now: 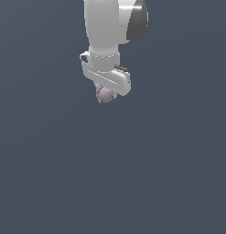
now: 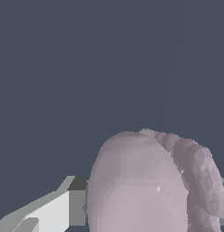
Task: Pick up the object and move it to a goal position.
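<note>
The object [image 1: 104, 94] is a small pale pinkish-mauve rounded lump, held just under the white hand of the arm in the exterior view. My gripper [image 1: 105, 95] is shut on it, and the fingers are mostly hidden behind the hand and the lump. In the wrist view the object [image 2: 140, 186] fills the near part of the picture, a smooth dome with a bumpy ridge along one side. One grey-white finger [image 2: 50, 213] shows beside it, pressed against its flank. The other finger is hidden by the lump.
The white arm [image 1: 107, 23] comes down from the top of the exterior view. Behind it there is only a plain dark blue-grey ground [image 1: 110, 183] with nothing else on it.
</note>
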Tool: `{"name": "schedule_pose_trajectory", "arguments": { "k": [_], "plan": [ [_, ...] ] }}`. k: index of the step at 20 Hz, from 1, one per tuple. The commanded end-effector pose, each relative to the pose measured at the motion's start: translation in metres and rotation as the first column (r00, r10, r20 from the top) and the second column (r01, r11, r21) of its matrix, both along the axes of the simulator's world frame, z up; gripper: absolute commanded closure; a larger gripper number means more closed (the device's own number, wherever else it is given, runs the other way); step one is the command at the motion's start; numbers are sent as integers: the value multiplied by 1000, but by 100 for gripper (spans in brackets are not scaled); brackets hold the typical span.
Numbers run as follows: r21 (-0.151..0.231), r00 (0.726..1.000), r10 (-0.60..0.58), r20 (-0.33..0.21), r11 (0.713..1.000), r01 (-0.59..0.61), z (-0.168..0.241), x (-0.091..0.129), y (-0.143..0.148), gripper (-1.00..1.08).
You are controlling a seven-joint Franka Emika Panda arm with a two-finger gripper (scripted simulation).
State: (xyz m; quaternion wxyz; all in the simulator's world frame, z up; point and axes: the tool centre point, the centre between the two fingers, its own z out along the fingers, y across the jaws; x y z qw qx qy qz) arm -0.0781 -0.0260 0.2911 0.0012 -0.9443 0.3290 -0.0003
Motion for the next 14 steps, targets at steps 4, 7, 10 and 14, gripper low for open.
{"name": "schedule_pose_trajectory", "arguments": {
  "k": [4, 7, 10, 14],
  "plan": [
    [0, 1000, 0, -1, 1000, 0, 55, 7, -28, 108],
    [0, 1000, 0, -1, 1000, 0, 84, 12, -42, 108],
    [-1, 1000, 0, -1, 1000, 0, 110, 17, -55, 108],
    [-2, 1000, 1, -1, 1000, -1, 140, 23, -70, 108]
  ]
}}
